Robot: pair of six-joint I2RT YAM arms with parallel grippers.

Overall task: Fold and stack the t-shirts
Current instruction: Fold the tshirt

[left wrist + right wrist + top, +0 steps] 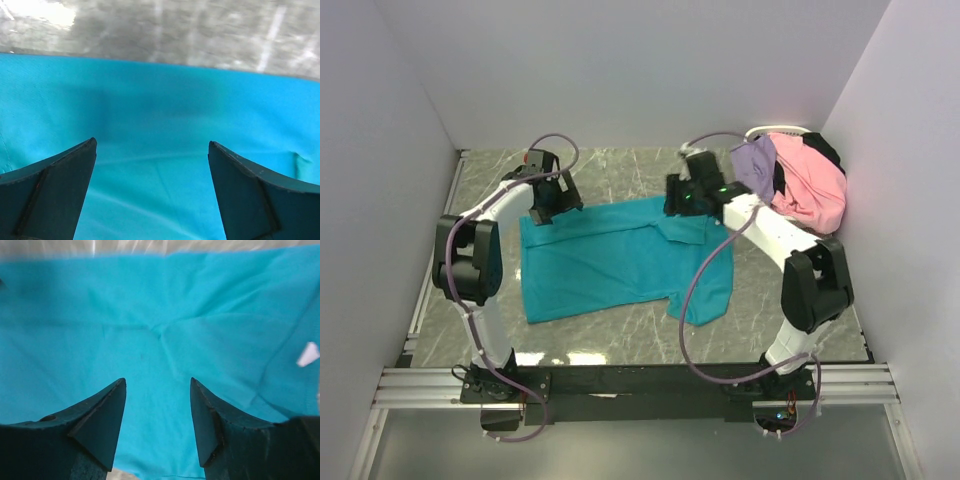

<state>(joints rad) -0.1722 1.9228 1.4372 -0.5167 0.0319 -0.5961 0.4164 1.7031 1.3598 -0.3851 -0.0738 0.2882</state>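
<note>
Left fingers (50, 195) and right fingers (95, 425) gape empty over the teal t-shirt (610, 260); likely limp and light, best pinched along its far edge.

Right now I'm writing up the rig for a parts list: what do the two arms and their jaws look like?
Both the left arm and right arm have white tubular links between bulky black joint housings. A pale purple cable loops along each. A small green light glows near the right wrist. The jaws are matte black wedges tapering to points.
</note>
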